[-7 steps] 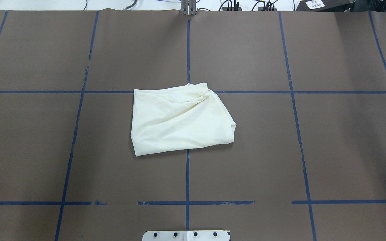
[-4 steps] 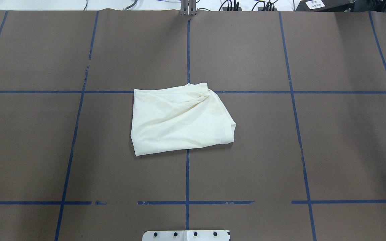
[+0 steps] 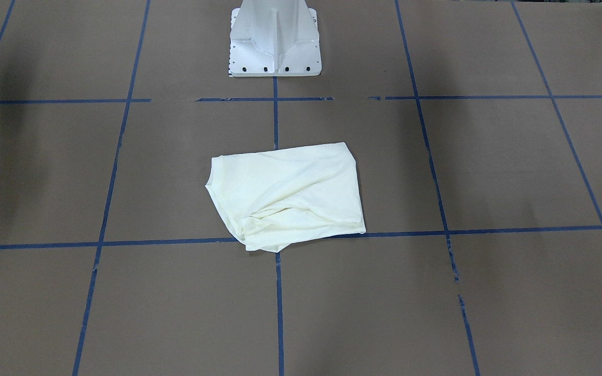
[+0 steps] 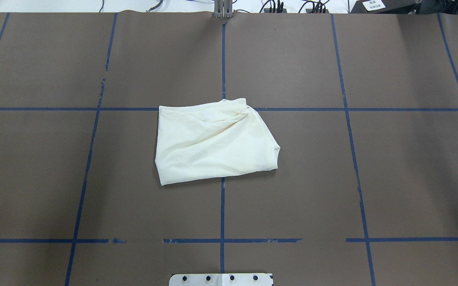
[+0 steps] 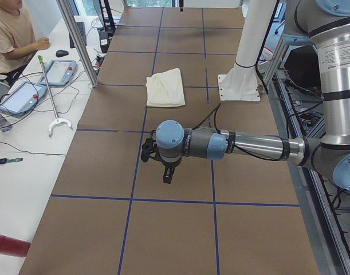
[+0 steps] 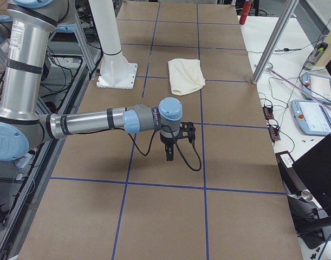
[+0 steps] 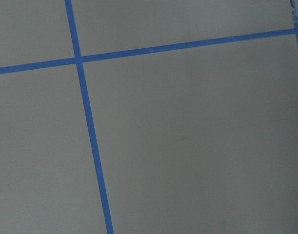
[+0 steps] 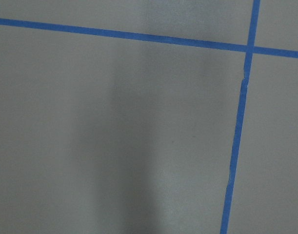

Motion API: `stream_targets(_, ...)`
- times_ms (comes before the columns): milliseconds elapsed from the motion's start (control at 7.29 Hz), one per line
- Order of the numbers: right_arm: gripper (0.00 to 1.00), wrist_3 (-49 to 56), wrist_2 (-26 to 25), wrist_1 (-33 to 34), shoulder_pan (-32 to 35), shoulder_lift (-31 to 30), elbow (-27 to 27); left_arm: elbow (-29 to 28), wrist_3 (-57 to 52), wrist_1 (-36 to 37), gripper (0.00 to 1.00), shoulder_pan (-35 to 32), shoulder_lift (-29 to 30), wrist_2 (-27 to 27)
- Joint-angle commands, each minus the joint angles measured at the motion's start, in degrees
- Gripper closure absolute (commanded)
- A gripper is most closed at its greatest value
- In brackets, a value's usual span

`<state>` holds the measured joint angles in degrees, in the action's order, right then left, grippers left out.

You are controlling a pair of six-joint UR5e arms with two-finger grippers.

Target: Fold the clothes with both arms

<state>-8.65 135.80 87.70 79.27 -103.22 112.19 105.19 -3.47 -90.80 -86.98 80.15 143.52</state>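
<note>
The clothes are one cream shirt (image 4: 213, 143), folded into a rough rectangle and lying flat at the table's middle; it also shows in the front view as the shirt (image 3: 288, 196) and in both side views (image 5: 165, 89) (image 6: 187, 76). My left gripper (image 5: 168, 173) hangs above bare table far to the shirt's left, fingers pointing down. My right gripper (image 6: 169, 153) hangs the same way far to the shirt's right. Both show clearly only in the side views, so I cannot tell whether they are open or shut. Neither touches the shirt.
Brown table cover (image 4: 332, 178) with a grid of blue tape lines. The white pedestal base (image 3: 275, 36) stands at the robot's edge. A person (image 5: 11, 31) sits at a side bench with tablets and cables. A metal post (image 6: 273, 43) stands by the far edge.
</note>
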Motion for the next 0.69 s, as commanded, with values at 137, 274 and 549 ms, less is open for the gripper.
stream_targets(137, 0.00, -0.1, -0.1, -0.2, 0.0, -0.1, 0.0, -1.1, -0.1, 0.3, 0.00, 0.0, 0.5, -2.1)
stream_targets(274, 0.00, -0.1, -0.2, -0.3, 0.0, 0.0, 0.0, -2.2, -0.1, 0.4, 0.00, 0.0, 0.2, -2.2)
stream_targets(549, 0.00, 0.0, -4.9, -0.3, 0.0, 0.1, 0.1, -2.4, 0.0, 0.5, 0.00, 0.0, 0.2, -2.2)
